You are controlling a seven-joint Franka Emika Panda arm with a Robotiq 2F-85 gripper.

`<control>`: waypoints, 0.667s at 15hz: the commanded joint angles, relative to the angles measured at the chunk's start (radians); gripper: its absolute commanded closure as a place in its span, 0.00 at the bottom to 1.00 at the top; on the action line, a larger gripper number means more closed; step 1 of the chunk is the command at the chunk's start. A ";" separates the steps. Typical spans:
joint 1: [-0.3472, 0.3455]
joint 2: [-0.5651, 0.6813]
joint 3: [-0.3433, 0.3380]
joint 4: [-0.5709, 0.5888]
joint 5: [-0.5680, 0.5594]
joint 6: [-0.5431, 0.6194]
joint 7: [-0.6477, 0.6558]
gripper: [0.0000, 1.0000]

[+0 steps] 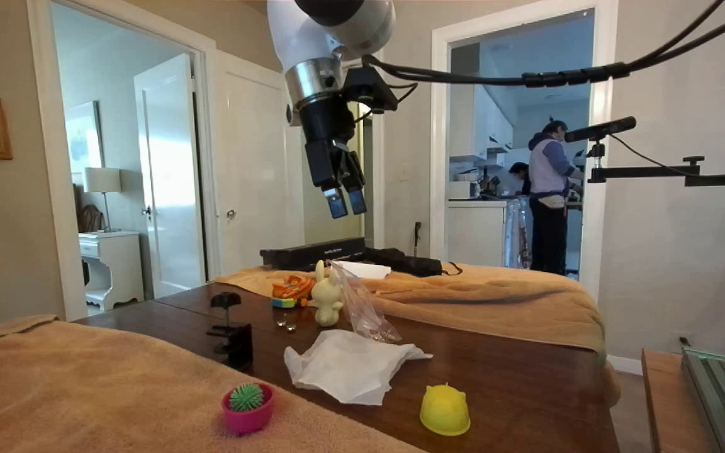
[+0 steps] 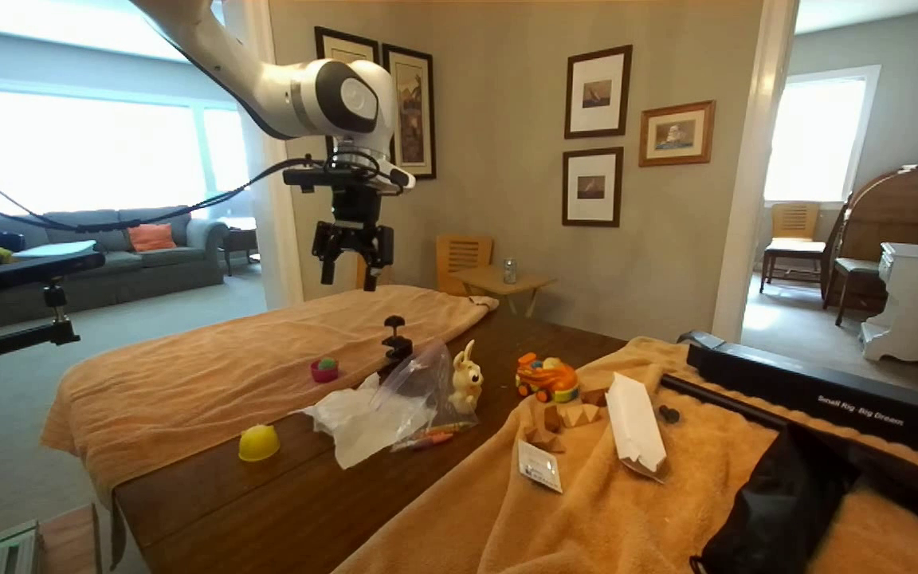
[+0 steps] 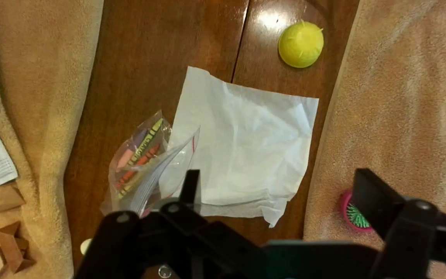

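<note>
Nearest under the gripper (image 2: 349,281): white paper sheet (image 3: 242,143). Lies creased on brown wooden table (image 3: 149,46), framed between the fingers (image 3: 190,188) in the wrist view. Gripper state: fingers spread wide apart, tips down, hanging well above the table, clear of the sheet.

At the sheet's side, partly overlapping it: clear plastic bag (image 2: 419,379) with crayons (image 3: 144,144) inside. Just beside bag: cream rabbit figure (image 1: 326,302), upright. Near rabbit: small shiny pieces (image 1: 291,328) on the table, plus orange toy vehicle (image 1: 292,291). Well apart from rabbit, near another edge of sheet: yellow dome (image 3: 301,44), round side up. Black clamp (image 1: 240,349), standing upright near the edge of an orange towel (image 1: 85,377).

On that towel: magenta pot (image 1: 249,424) with green spiky ball (image 1: 246,397) in it. On second towel (image 2: 475,526): white box (image 2: 636,426), small white packet (image 2: 539,466), brown angular pieces (image 2: 543,437), black cloth bag (image 2: 778,502), long black box (image 2: 810,391) with white lettering.

Farther out: two people (image 1: 548,167) in a kitchen (image 1: 476,233) in an exterior view; grey sofa (image 2: 124,267), side table (image 2: 484,279) and framed pictures (image 2: 596,93) in an exterior view. Black cable bundle (image 1: 463,78) off the wrist, running sideways.
</note>
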 commanded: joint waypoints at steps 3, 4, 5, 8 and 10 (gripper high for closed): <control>-0.002 -0.089 -0.011 -0.099 -0.004 0.041 0.098 0.00; -0.004 -0.100 -0.014 -0.108 -0.005 0.052 0.112 0.00; -0.004 -0.110 -0.016 -0.119 -0.010 0.062 0.128 0.00; -0.005 -0.133 -0.019 -0.136 -0.014 0.077 0.158 0.00; -0.006 -0.144 -0.020 -0.145 -0.016 0.082 0.171 0.00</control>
